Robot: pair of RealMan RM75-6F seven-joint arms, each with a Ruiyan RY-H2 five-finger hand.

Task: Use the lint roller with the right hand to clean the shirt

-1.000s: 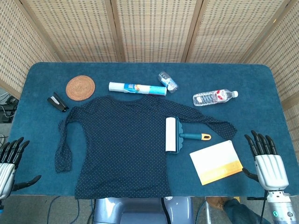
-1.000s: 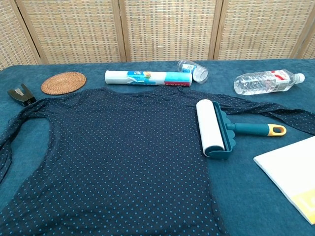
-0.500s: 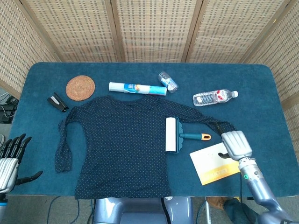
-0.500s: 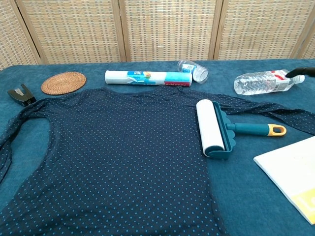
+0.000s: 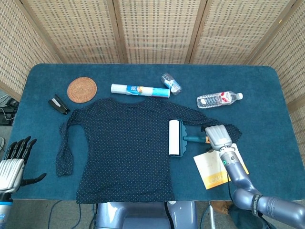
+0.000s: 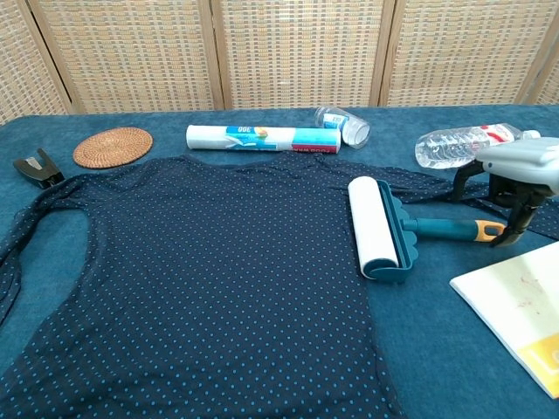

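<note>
A dark blue dotted shirt (image 5: 124, 148) (image 6: 201, 262) lies flat across the middle of the blue table. The lint roller (image 5: 175, 138) (image 6: 376, 227) rests on the shirt's right edge, white roll to the left, teal handle (image 6: 445, 229) with an orange end pointing right. My right hand (image 5: 217, 136) (image 6: 520, 170) hovers over the handle's orange end, fingers spread and pointing down on either side of it, not closed around it. My left hand (image 5: 12, 162) sits off the table's front left corner, fingers apart and holding nothing; the chest view does not show it.
Behind the shirt lie a woven coaster (image 5: 82, 89), a black stapler (image 5: 58, 103), a white wrapped roll (image 5: 140, 90), a small clear cup (image 5: 171, 83) on its side and a water bottle (image 5: 219, 99). A white and yellow booklet (image 6: 515, 305) lies under my right forearm.
My right hand has swept from the front right table edge up and left, over the booklet, to the roller's handle end. The left hand has barely shifted. The roller has not moved.
</note>
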